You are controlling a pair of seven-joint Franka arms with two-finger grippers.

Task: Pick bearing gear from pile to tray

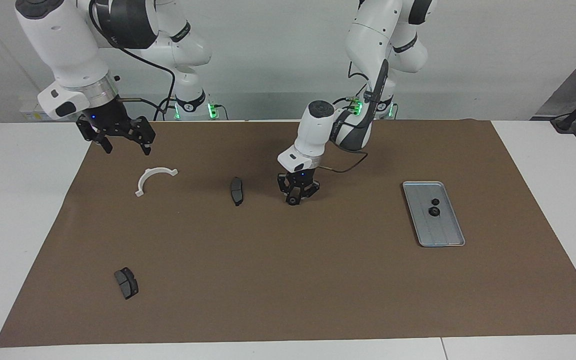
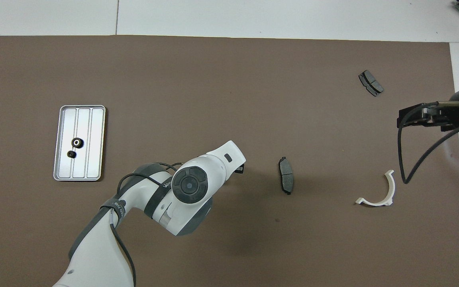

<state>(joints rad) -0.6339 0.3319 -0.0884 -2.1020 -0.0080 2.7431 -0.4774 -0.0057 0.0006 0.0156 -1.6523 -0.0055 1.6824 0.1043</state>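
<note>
Black bearing gear sits on the brown mat mid-worktop, left tool down around it, fingers nearly closed on it. Right tool wide open, empty, over the mat edge near white bracket. Tray holds two gears.

A brown mat covers the white table.

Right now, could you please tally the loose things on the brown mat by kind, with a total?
Gears in the tray: 2
Gear at the left end effector's tips: 1
Brake pads: 2
White bracket: 1
Tray: 1
Total: 7
</note>
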